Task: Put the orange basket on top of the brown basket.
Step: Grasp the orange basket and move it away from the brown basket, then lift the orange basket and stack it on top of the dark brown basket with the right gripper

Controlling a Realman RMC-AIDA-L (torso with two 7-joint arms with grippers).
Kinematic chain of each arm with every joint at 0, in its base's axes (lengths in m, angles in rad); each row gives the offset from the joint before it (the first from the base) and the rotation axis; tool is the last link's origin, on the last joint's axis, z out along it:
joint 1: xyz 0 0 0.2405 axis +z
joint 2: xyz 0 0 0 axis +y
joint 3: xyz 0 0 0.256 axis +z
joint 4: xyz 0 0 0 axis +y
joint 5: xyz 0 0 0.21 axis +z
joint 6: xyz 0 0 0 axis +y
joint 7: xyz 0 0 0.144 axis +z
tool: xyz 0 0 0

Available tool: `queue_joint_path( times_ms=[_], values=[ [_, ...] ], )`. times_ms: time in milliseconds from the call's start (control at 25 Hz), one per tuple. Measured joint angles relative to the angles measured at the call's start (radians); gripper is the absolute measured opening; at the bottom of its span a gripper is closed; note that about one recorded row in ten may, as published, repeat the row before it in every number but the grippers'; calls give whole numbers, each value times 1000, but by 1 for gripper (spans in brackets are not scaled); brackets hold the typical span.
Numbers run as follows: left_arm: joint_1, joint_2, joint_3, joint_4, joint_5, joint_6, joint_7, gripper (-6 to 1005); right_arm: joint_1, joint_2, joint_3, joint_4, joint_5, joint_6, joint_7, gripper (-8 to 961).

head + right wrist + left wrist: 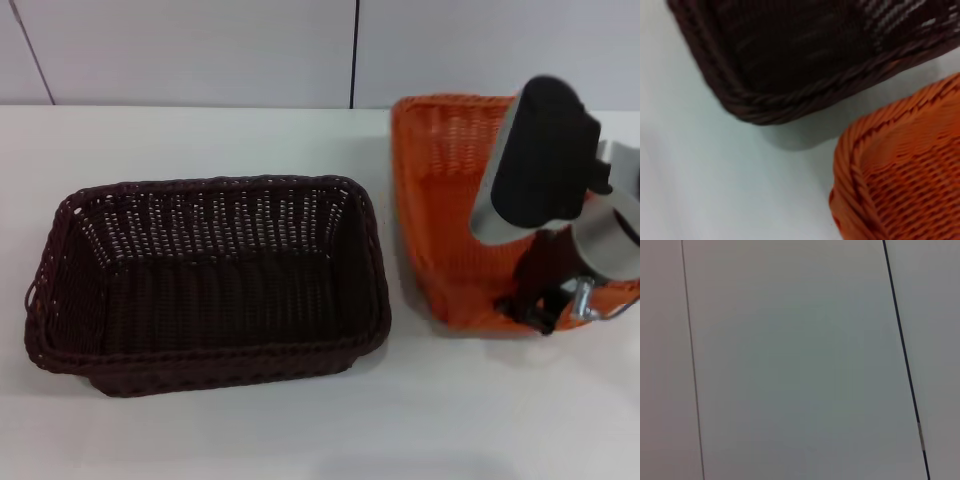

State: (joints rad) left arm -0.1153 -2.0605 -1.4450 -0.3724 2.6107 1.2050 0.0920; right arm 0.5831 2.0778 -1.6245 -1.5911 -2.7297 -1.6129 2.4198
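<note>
The brown basket [210, 285] stands empty on the white table, left of centre; its corner also shows in the right wrist view [790, 60]. The orange basket [450, 200] is at the right, beside the brown one and apart from it; its corner also shows in the right wrist view [900, 170]. My right gripper [535, 310] reaches down from above over the orange basket's near rim, with its dark fingers [537, 280] closed on that rim. The arm hides much of the basket's right side. My left gripper is out of view.
The white table [200, 140] runs back to a pale panelled wall [200, 50]. The left wrist view shows only pale panels [790, 365] with dark seams. A narrow strip of table separates the two baskets.
</note>
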Motion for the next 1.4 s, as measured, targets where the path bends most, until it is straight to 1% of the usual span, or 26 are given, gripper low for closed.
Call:
queue_joint_path(
  times_ms=[120,200,240,280,440,480,600,640,680,720,800,840,880,960,1000,1040,1080,1160,1240,1280,1400],
  values=[
    [1,0,0,0,0,1,0,672,-11,1,-28,-115,-58,-14,48,150],
    [3,0,0,1,0,1,0,672,-10,1,-33,-167,-73,-25,60,149],
    [3,0,0,2,0,1,0,672,-6,0,-35,-218,-89,-37,73,148],
    [3,0,0,4,0,1,0,672,-6,0,-35,-218,-89,-37,73,148],
    [5,0,0,7,0,4,0,672,7,-1,-49,-297,-114,-37,71,147],
    [5,0,0,7,0,4,0,672,7,-1,-49,-297,-114,-37,71,146],
    [7,1,0,10,0,5,-1,671,10,-2,-98,-334,-120,-2,11,146],
    [8,0,0,10,0,5,-2,671,11,-2,-144,-357,-135,26,-53,146],
    [9,0,0,10,0,5,-5,671,11,-2,-144,-357,-135,26,-53,146],
    [11,0,0,11,0,5,-7,671,9,-2,-166,-371,-140,41,-96,146],
    [13,0,-1,11,0,5,-8,671,-8,-2,-212,-405,-147,79,-195,146],
    [16,-1,-1,11,0,5,-9,671,-33,-2,-253,-443,-150,125,-301,146],
    [16,-1,-1,11,0,5,-9,671,-33,-2,-253,-443,-150,125,-301,146],
    [17,-2,-1,11,-1,5,-10,671,-50,-2,-288,-464,-152,162,-404,146],
    [19,-2,-2,11,-5,5,-12,671,-57,-2,-302,-467,-152,178,-451,146],
    [19,-2,-2,11,-5,5,-12,671,-84,-2,-340,-465,-153,229,-576,146],
    [19,-2,-2,11,-5,5,-12,671,-84,-2,-340,-465,-153,229,-576,146],
    [19,-2,-2,11,-5,5,-12,671,-111,-2,-369,-461,-153,267,-675,146],
    [33,-7,0,3,-8,5,-55,671,-142,-2,-406,-453,-154,316,-794,146],
    [35,-7,0,3,-8,5,-70,671,-142,-2,-406,-453,-154,316,-794,146],
    [39,-7,0,1,-8,5,-87,671,-180,-3,-427,-445,-162,353,-898,146]
  ],
)
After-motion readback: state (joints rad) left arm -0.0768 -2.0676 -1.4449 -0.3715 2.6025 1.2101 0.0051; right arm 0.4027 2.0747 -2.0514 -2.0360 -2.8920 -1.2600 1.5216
